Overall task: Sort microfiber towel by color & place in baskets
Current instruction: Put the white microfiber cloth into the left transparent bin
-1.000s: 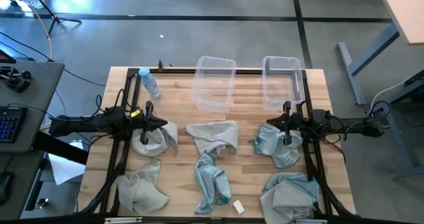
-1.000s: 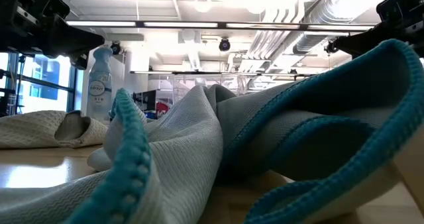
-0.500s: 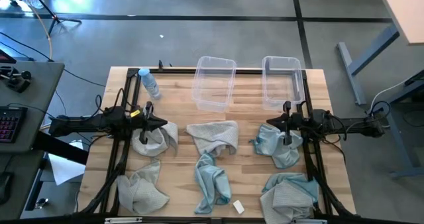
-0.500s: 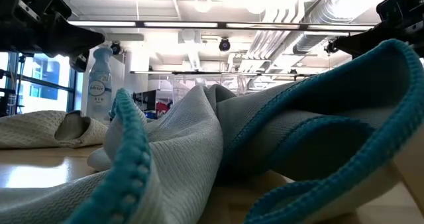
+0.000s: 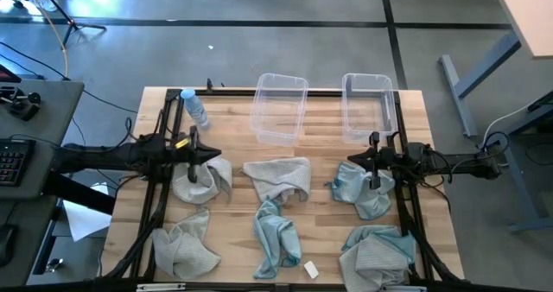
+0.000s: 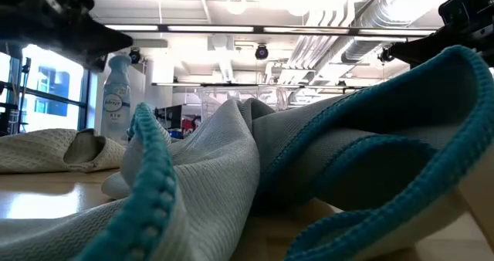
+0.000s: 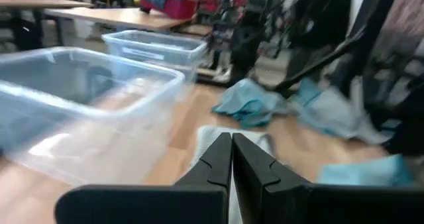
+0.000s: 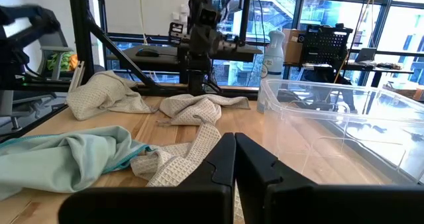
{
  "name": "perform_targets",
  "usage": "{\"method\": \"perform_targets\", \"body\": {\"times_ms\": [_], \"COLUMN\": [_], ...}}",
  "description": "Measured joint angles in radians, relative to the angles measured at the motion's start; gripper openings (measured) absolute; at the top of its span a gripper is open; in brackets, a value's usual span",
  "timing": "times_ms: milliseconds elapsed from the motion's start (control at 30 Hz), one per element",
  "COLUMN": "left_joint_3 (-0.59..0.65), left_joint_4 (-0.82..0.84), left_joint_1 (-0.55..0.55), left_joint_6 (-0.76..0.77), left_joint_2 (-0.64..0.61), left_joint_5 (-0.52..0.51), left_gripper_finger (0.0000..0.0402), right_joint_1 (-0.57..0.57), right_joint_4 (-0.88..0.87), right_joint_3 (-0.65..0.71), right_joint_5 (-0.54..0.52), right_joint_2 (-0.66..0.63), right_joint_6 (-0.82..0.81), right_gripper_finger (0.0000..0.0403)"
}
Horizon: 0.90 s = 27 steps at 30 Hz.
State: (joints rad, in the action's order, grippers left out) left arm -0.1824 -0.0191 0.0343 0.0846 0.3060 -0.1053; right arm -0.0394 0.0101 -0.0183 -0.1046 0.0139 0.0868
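A: What is the biggest thing here?

B: The wooden table, with two clear baskets at its far edge. The left basket sits near the middle, and the right basket is further right, apart from it.

A: And the arms?

B: Both reach in from the sides. The left gripper hangs over a grey towel on the left side of the table. Its fingers are pressed together with nothing between them. The right gripper is over a teal towel on the right side, and its fingers are also closed on nothing.

A: Where are the other towels?

B: A grey one lies in the middle, just near of the left basket. A teal one lies nearer still, its top end touching the middle grey one. Another grey towel is at the near left. At the near right is a heap with teal cloth and grey cloth together.

A: Anything small?

B: An air-freshener bottle stands at the far left, and a small white block sits at the near edge, just right of the near teal towel.
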Motion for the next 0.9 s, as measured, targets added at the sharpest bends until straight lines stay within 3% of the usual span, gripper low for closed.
{"method": "perform_targets", "body": {"times_ms": [167,367,567,900], "left_joint_3": [-0.187,-0.411,-0.556,-0.718], "left_joint_4": [0.035,0.292,0.426,0.416], "left_joint_1": [0.033,0.052,0.048,-0.119], "left_joint_6": [-0.088,-0.156,0.071,0.304], "left_joint_2": [0.246,0.431,0.553,0.774], "left_joint_5": [-0.003,-0.004,-0.038,-0.272], "left_gripper_finger": [0.0,0.0,0.0,0.0], "right_joint_1": [0.0,0.0,0.0,0.0], "right_joint_4": [0.0,0.0,0.0,0.0], "right_joint_3": [0.0,0.0,0.0,0.0], "right_joint_5": [0.0,0.0,0.0,0.0], "right_joint_2": [0.0,0.0,0.0,0.0], "right_joint_6": [0.0,0.0,0.0,0.0], "right_gripper_finger": [0.0,0.0,0.0,0.0]}}
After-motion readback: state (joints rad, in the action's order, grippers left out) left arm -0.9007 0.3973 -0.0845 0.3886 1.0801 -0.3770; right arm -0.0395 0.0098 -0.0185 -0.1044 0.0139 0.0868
